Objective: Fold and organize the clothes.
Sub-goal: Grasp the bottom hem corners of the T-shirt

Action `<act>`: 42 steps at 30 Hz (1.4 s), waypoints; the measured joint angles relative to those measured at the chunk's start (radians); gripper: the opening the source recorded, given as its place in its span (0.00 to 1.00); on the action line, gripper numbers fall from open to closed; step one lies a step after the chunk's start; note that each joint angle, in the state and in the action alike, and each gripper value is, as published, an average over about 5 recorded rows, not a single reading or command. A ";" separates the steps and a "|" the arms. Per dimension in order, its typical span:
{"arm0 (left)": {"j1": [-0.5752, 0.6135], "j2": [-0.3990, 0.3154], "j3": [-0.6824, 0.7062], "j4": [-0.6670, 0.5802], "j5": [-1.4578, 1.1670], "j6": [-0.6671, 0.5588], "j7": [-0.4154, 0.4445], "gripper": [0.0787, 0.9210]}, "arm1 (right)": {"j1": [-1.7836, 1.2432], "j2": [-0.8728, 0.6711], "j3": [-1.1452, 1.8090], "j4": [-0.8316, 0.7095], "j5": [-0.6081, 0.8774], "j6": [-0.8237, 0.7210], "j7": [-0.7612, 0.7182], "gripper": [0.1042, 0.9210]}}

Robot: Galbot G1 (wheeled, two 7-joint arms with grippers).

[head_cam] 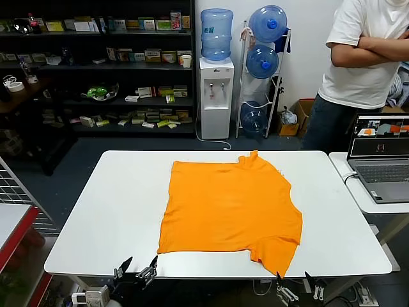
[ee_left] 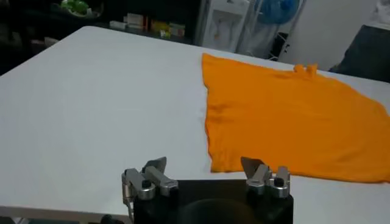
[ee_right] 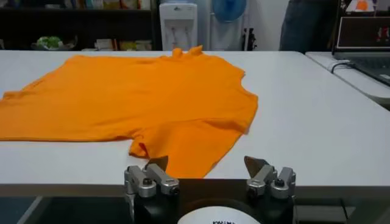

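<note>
Both arms wait at the near edge of the counter point(head_cam: 96, 211), in front of the T-shirt point(head_cam: 230, 211). The left claw point(head_cam: 136, 268) hangs just off that edge with its fingers spread and nothing between them; it sits a little outside and short of the shirt's near left corner, and the wrist view shows bare counter between its tips and that corner. The right claw point(head_cam: 297, 283) is likewise spread and empty, just below the edge, almost directly in front of the flap of cloth point(head_cam: 275, 251) that reaches nearest the edge at the shirt's near right corner. From the right wrist view that flap lies straight ahead of the tips, slightly toward the shirt's middle.

The right claw looks the nearer of the two to cloth, so the near right corner seems the easiest first pinch; the left must travel forward and inward over bare counter to reach its corner.

The shirt lies flat and roughly centred on the counter, its plain side up, running sideways with its neck to the right, with a small raised fold point(head_cam: 249, 157) at its far edge. No fold looks made yet.

Beyond the shirt's right side, a laptop point(head_cam: 382, 163) sits on a second table, and a person point(head_cam: 361, 61) stands behind it, arms crossed.
</note>
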 measured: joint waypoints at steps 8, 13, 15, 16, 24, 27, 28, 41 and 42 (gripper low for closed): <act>-0.048 -0.010 0.032 0.037 0.016 -0.002 0.024 0.88 | 0.041 0.006 -0.014 -0.022 0.003 0.003 0.010 0.88; -0.108 -0.029 0.071 0.099 0.033 -0.002 0.046 0.88 | 0.101 0.013 -0.034 -0.059 0.003 -0.016 0.015 0.88; -0.132 -0.038 0.086 0.123 0.038 -0.002 0.052 0.88 | 0.126 0.015 -0.041 -0.076 0.004 -0.022 0.016 0.88; -0.142 -0.041 0.092 0.135 0.040 -0.001 0.055 0.88 | 0.137 0.015 -0.044 -0.085 0.004 -0.025 0.016 0.88; -0.206 -0.054 0.124 0.206 0.048 -0.001 0.066 0.86 | 0.204 0.017 -0.061 -0.149 0.012 -0.038 0.014 0.76; -0.218 -0.060 0.132 0.220 0.049 -0.002 0.066 0.79 | 0.215 0.016 -0.066 -0.166 0.014 -0.042 0.014 0.66; -0.220 -0.061 0.134 0.224 0.049 -0.004 0.066 0.75 | 0.217 0.015 -0.067 -0.171 0.015 -0.043 0.014 0.62; -0.232 -0.064 0.148 0.246 0.056 -0.026 0.068 0.31 | 0.198 0.013 -0.068 -0.171 0.009 -0.028 0.018 0.16; -0.231 -0.064 0.148 0.246 0.056 -0.028 0.068 0.28 | 0.195 0.012 -0.068 -0.168 0.009 -0.027 0.019 0.13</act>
